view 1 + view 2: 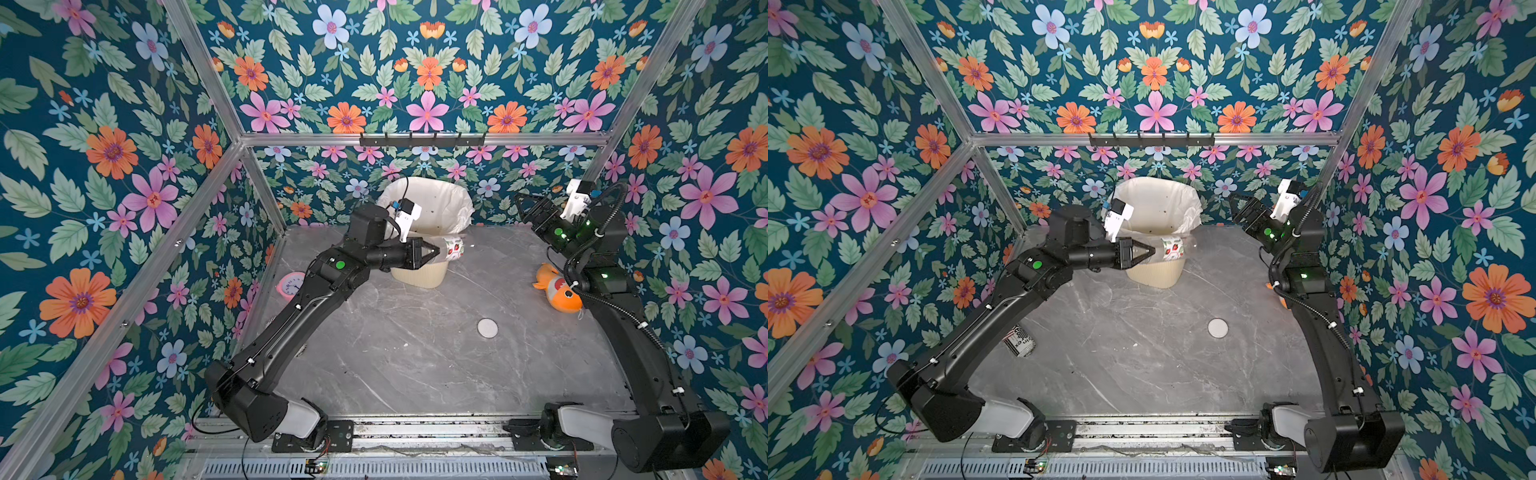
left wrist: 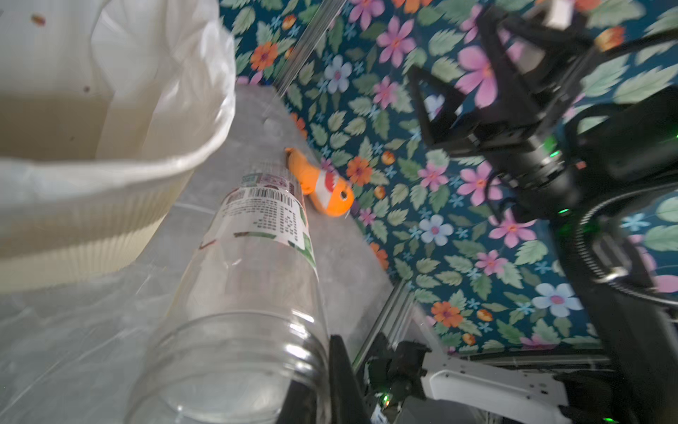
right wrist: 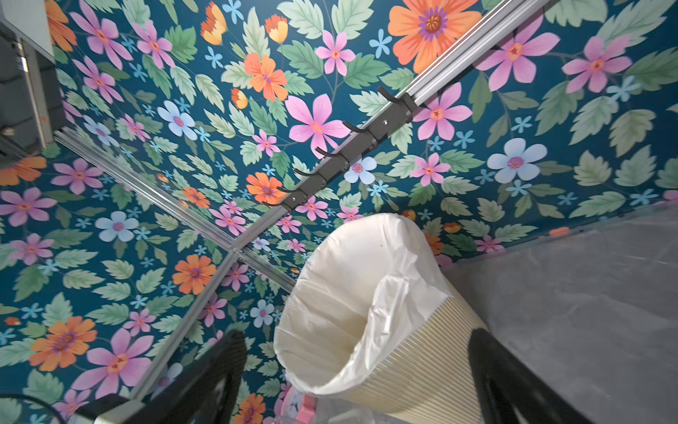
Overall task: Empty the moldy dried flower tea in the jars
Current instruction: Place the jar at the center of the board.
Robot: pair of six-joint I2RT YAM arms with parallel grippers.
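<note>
A clear jar point(image 1: 452, 248) point(image 1: 1173, 248) with a strawberry label is held level in my left gripper point(image 1: 436, 251) point(image 1: 1152, 250), which is shut on its threaded open end. It hangs just outside the front wall of the cream ribbed bin point(image 1: 419, 277) point(image 1: 1156, 277). In the left wrist view the jar point(image 2: 257, 271) looks empty. Of the dried flower tea only a few flecks point(image 2: 38, 19) show, on the bin's liner. My right gripper point(image 1: 519, 203) point(image 1: 1233, 203) point(image 3: 352, 374) is open and holds nothing, raised at the back right and facing the bin point(image 3: 422, 359).
A round white lid point(image 1: 487, 328) point(image 1: 1217, 328) lies flat on the grey table, right of the middle. An orange fish toy point(image 1: 559, 293) point(image 2: 323, 191) lies by the right arm. A pink clock point(image 1: 291, 286) sits at the left wall. A striped can point(image 1: 1019, 341) lies under the left arm.
</note>
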